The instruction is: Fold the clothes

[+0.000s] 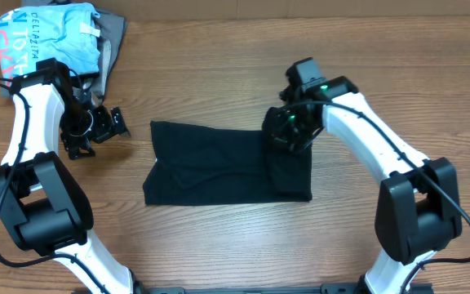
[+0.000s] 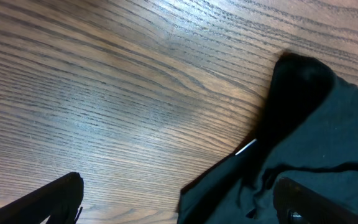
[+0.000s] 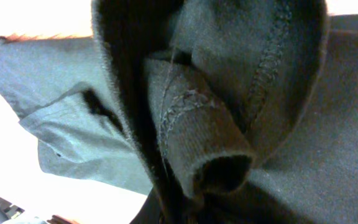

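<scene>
- Black T-shirt [image 1: 210, 167] is lying flat across the middle of the wooden table [image 1: 219, 49] in the overhead view, with its right end doubled over into a darker panel.
- Right gripper [image 1: 288, 131] is holding the T-shirt's upper right corner up off the table, its jaws drawn together and pinching the cloth there.
- Left gripper [image 1: 108, 124] is hovering near the T-shirt's left edge, apart from it, its jaws spread wide and gripping nothing.
- Blue shirt [image 1: 51, 33] is sitting at the far left corner on top of a grey garment [image 1: 114, 37], well apart from the T-shirt.
- Left wrist view: bare table [image 2: 104, 93] is filling most of the frame, and the T-shirt [image 2: 328, 137] is lying crumpled at the lower right with a thin white streak [image 2: 246, 147] at its edge.
- Fingers [image 2: 48, 202] of the left gripper [image 2: 179, 186] are standing far apart at the bottom corners, one over wood, the other showing in front of the cloth.
- Right wrist view: the T-shirt [image 3: 278, 174] is crowding the lens, bunched into folds, with a rolled stitched hem [image 3: 197, 143] sticking out towards the camera.
</scene>
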Robot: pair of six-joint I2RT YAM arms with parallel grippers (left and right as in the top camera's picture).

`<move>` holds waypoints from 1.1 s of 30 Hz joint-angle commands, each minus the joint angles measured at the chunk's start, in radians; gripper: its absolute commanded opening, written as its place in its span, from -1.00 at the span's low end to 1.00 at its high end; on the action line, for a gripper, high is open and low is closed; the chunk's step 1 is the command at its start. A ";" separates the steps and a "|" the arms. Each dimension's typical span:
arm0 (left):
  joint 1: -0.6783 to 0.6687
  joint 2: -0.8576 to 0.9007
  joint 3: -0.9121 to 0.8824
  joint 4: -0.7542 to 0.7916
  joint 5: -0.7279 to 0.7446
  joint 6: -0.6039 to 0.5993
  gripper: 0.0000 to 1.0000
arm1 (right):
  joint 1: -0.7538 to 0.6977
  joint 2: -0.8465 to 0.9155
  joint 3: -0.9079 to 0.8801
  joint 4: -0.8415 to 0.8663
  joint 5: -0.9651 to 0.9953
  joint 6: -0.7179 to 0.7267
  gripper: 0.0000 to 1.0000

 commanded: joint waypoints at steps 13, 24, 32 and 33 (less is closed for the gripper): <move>-0.006 0.010 0.019 -0.011 -0.002 -0.002 0.99 | 0.116 -0.039 -0.053 0.111 0.016 0.134 -0.77; -0.006 0.010 0.019 -0.019 -0.002 -0.002 1.00 | 0.132 -0.039 -0.039 0.074 0.014 0.087 0.39; -0.006 0.010 0.019 -0.023 -0.002 -0.002 1.00 | 0.008 -0.039 0.031 -0.051 0.017 -0.042 0.30; -0.006 0.010 0.019 -0.023 -0.002 -0.002 1.00 | 0.001 -0.039 0.029 -0.057 0.016 -0.055 0.25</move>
